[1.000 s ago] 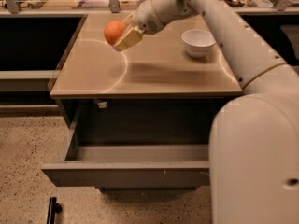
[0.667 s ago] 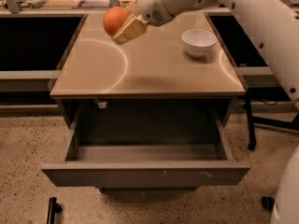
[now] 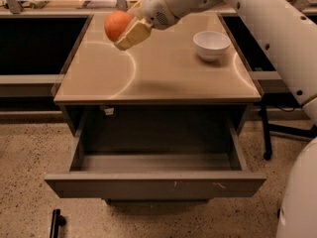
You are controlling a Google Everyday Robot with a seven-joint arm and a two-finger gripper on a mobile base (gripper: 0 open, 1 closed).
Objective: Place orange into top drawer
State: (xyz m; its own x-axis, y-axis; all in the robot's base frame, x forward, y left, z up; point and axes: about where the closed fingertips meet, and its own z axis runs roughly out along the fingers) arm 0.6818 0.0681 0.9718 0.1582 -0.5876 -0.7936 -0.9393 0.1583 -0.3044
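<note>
Pinches the orange [image 3: 117, 25] in the gripper [image 3: 127, 29], tan fingers [image 3: 132, 33] pressed against the fruit's lower right side, lifted clear of the surface above the left rear of the cabinet top [image 3: 163, 73]. Reaches in with the white arm [image 3: 257, 19] from the upper right, past the white bowl [image 3: 211, 44] set upright on the top's right rear, well apart from the orange. Has the drawer [image 3: 156, 185] pulled out toward the camera below the top's front edge, orange well above and behind it, small scratch marks on the front panel right of centre.
</note>
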